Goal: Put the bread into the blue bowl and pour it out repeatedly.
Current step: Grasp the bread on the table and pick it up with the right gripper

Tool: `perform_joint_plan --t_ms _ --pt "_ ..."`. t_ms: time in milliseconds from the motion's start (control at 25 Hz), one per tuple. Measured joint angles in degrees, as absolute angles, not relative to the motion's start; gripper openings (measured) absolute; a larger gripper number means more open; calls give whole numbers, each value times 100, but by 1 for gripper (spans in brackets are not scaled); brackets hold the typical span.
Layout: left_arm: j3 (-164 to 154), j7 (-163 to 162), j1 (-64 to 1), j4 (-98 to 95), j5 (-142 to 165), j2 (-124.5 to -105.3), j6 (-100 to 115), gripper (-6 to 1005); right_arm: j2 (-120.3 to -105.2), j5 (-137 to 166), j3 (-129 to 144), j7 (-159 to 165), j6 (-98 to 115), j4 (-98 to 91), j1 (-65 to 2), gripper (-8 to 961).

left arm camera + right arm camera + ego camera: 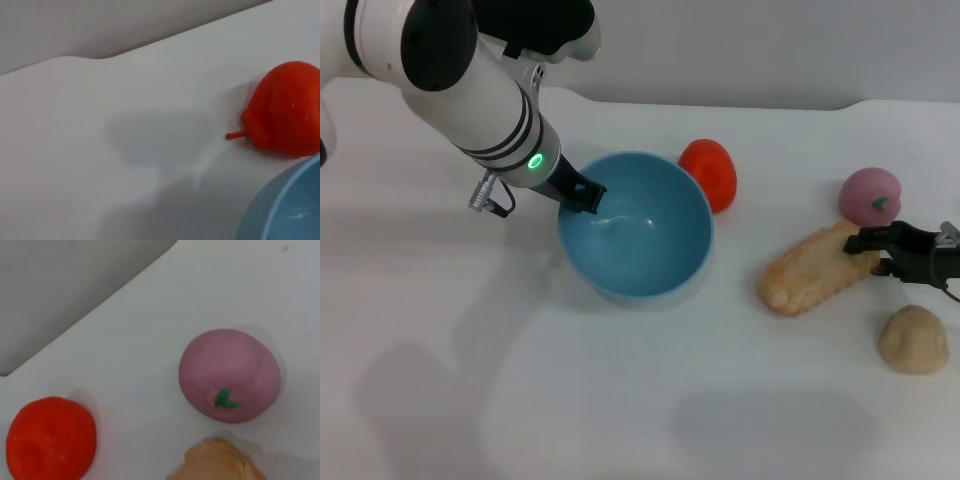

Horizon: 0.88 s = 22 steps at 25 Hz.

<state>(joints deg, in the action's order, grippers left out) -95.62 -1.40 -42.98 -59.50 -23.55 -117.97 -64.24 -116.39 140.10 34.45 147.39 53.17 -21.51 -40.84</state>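
Note:
The blue bowl point(635, 225) stands on the white table at the middle; a piece of its rim shows in the left wrist view point(287, 207). It is empty. My left gripper point(585, 195) is shut on the bowl's left rim. The bread point(812, 270) lies on the table to the right of the bowl, outside it, ridged side up. Its tip shows in the right wrist view point(217, 462). My right gripper point(875, 253) is at the bread's right end, part open, low at the table.
A red toy fruit point(710, 172) sits just behind the bowl's right rim point(287, 115) point(50, 437). A pink toy peach point(869, 195) point(229, 375) lies behind the bread's right end. A round beige lump point(913, 340) lies in front of my right gripper.

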Motion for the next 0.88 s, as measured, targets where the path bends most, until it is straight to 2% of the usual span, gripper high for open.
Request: perform_joint_plan --t_ms 560,880 --pt "-9513 -137 -4302 -5950 -2345 -11795 -6415 -1 -11743 13923 3656 14303 5111 -2503 -3968 393" --pt "-9476 -127 -4299 -5931 -2342 -11797 -6424 -1 -11765 12597 3665 13084 6364 -3428 -3614 332"
